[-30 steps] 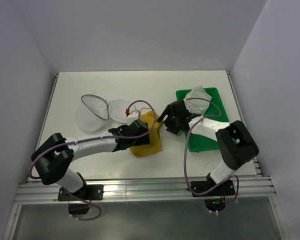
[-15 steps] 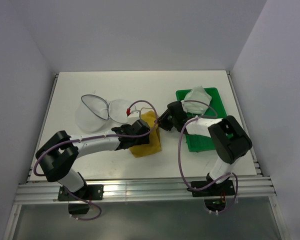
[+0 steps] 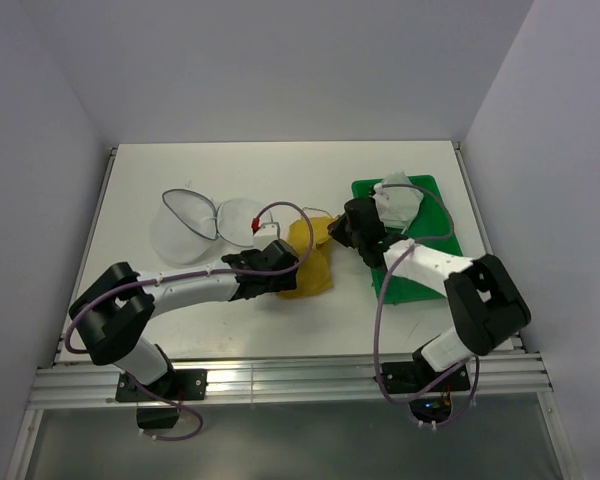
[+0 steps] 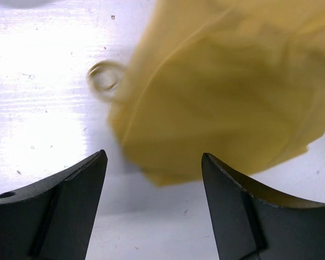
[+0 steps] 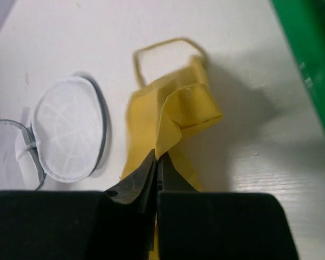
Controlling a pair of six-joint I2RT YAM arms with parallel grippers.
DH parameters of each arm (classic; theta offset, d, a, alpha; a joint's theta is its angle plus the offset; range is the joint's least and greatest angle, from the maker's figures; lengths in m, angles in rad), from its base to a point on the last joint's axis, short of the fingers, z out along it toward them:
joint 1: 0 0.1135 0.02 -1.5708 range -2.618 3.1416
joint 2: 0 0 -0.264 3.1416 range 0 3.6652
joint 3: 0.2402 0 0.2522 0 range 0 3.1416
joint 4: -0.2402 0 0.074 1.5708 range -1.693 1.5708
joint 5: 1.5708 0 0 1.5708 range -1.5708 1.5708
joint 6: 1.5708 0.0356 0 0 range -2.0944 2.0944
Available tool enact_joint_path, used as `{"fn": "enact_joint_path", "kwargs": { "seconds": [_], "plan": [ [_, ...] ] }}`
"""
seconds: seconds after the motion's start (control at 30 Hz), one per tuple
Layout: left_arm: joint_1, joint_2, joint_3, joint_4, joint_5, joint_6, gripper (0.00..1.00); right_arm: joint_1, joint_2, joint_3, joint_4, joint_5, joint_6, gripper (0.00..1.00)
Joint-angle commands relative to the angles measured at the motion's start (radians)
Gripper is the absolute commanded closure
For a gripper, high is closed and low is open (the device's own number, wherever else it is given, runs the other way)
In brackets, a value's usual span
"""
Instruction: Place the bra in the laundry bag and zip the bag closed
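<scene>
the bra has bunched up rightward, its edge clamped in the closed right gripper (one fold lifted); the left gripper hangs open over it.

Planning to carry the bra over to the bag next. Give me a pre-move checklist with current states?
1. Right gripper gripping the bra: ok, a fold of yellow fabric is pinched at its fingertips.
2. Left gripper not clamping the bra: ok, jaws open, with the fabric edge lying between them.
3. Laundry bag open to receive: ok, its two mesh halves lie spread apart.
4. Bra free of the left arm: cannot tell, the arm hides part of it from above.
5. White-grey garment clear of the route: ok, it sits on the green tray, on the far side from the bag.
</scene>
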Motion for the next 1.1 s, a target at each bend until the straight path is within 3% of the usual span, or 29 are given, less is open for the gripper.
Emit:
{"fn": "enact_joint_path", "kwargs": {
  "seconds": [0.0,0.17,0.3,0.5,0.7,0.83,0.9,0.97,1.0,1.07],
  "plan": [
    [0.005,-0.069,0.031,-0.025,-0.005,-0.007,0.22,0.018,-0.112,-0.04,0.001,0.154,-0.128,1.0],
    [0.067,-0.126,0.084,-0.026,0.044,-0.014,0.21,0.058,-0.176,-0.069,-0.027,0.243,-0.171,1.0],
    [0.133,-0.08,0.171,0.007,0.104,-0.005,0.22,0.091,-0.19,-0.098,-0.027,0.292,-0.188,1.0],
    [0.111,0.125,0.317,0.009,0.139,-0.002,0.25,0.104,-0.172,-0.115,-0.047,0.303,-0.194,1.0],
    [0.072,0.216,0.328,-0.037,0.141,0.032,0.26,0.15,-0.126,-0.126,-0.086,0.282,-0.163,0.99],
    [0.055,0.19,0.262,-0.051,0.131,0.038,0.26,0.188,-0.1,-0.147,-0.103,0.248,-0.117,0.81],
    [0.041,0.179,0.232,-0.062,0.119,0.043,0.26,0.194,-0.094,-0.166,-0.116,0.236,-0.091,0.63],
    [0.033,0.182,0.216,-0.077,0.092,0.047,0.26,0.196,-0.097,-0.175,-0.131,0.233,-0.064,0.51],
    [0.033,0.187,0.21,-0.076,0.093,0.049,0.26,0.194,-0.101,-0.174,-0.149,0.233,-0.059,0.4],
    [0.033,0.198,0.207,-0.079,0.095,0.055,0.25,0.194,-0.129,-0.161,-0.184,0.23,-0.056,0.33]
  ]
}}
